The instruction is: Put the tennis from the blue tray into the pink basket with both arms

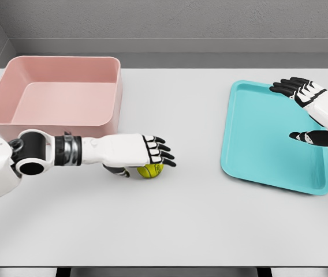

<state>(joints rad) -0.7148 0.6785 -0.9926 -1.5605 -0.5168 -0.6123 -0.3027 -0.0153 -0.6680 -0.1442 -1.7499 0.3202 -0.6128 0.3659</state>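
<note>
Left hand (144,154) reaches palm-down, open over tennis ball (151,170); right hand (308,112) spread over blue tray (256,144).

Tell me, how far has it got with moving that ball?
Done: the ball is out of the tray, which holds nothing. In hand: the left hand is over the ball on the table, fingers not yet closed around it, just in front of the basket. The right hand hovers open over the tray. Left: lifting the ball into the basket.
</note>
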